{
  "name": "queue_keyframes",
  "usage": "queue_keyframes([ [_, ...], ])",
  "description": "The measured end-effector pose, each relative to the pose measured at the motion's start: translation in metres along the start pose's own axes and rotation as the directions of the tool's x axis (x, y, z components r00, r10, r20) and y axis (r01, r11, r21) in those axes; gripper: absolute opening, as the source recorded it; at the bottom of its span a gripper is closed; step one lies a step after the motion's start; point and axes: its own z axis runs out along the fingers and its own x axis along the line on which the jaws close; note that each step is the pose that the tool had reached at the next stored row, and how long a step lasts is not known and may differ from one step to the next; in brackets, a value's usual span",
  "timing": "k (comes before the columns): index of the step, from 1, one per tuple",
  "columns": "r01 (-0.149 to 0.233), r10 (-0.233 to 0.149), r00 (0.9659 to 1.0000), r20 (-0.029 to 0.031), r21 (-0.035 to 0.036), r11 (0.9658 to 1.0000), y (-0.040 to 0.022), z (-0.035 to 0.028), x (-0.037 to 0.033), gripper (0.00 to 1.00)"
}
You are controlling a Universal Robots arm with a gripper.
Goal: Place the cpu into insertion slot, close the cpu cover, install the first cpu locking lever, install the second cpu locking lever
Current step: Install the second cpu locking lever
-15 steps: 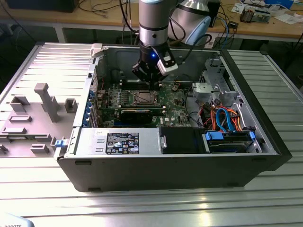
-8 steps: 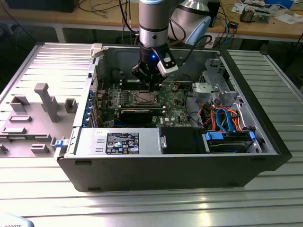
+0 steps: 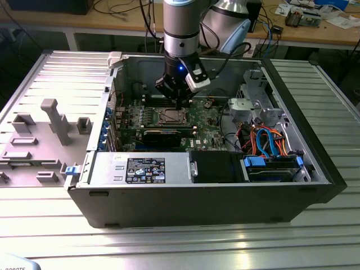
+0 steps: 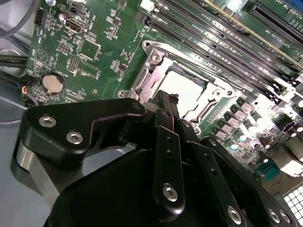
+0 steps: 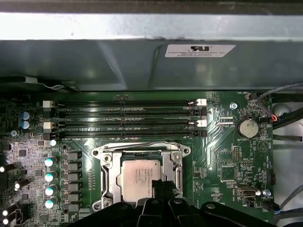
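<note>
From the grey plastic fixtures (image 3: 42,135) lying left of the open computer case (image 3: 225,197) on the worktop (image 3: 180,242), my eye moves right to the green board (image 3: 208,121). There the cpu (image 5: 139,176) sits in the insertion slot (image 5: 108,177), the cpu cover (image 5: 176,158) framing it. The arm stands vertical over the slot, its hand (image 5: 161,185) narrowed, tips shut and hanging a little above the chip, not touching it.

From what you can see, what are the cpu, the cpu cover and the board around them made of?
The cpu looks like brushed grey metal on top, matte with faint print. The cpu cover around it looks like bright bare steel, since it glints strongly. The motherboard looks like green lacquered circuit board, probably fibreglass laminate, with fine traces.
</note>
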Motion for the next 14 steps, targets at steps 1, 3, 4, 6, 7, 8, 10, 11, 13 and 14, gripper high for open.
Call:
queue_keyframes([
  [1, 0.000, 0.000, 1.0000, 0.0000, 0.0000, 1.0000, -0.0006, 0.0000, 0.0002, 0.11],
  [3, 0.000, 0.000, 1.0000, 0.0000, 0.0000, 1.0000, -0.0025, -0.0001, 0.0006, 0.11],
  [4, 0.000, 0.000, 1.0000, 0.0000, 0.0000, 1.0000, -0.0035, -0.0001, 0.0008, 0.11],
  [6, 0.000, 0.000, 1.0000, 0.0000, 0.0000, 1.0000, -0.0086, -0.0001, 0.0013, 0.11],
  [7, 0.000, 0.000, 1.0000, 0.0000, 0.0000, 1.0000, -0.0116, -0.0002, 0.0019, 0.11],
  [8, 0.000, 0.000, 1.0000, 0.0000, 0.0001, 1.0000, -0.0139, -0.0003, 0.0025, 0.11],
  [10, 0.000, 0.000, 1.0000, 0.0001, 0.0000, 1.0000, -0.0203, -0.0004, 0.0036, 0.11],
  [11, 0.000, 0.000, 1.0000, 0.0001, 0.0000, 1.0000, -0.0205, -0.0004, 0.0036, 0.11],
  [13, 0.000, 0.000, 1.0000, 0.0000, 0.0000, 1.0000, -0.0205, -0.0004, 0.0036, 0.11],
  [14, 0.000, 0.000, 1.0000, 0.0000, 0.0000, 1.0000, -0.0205, -0.0004, 0.0036, 0.11],
])
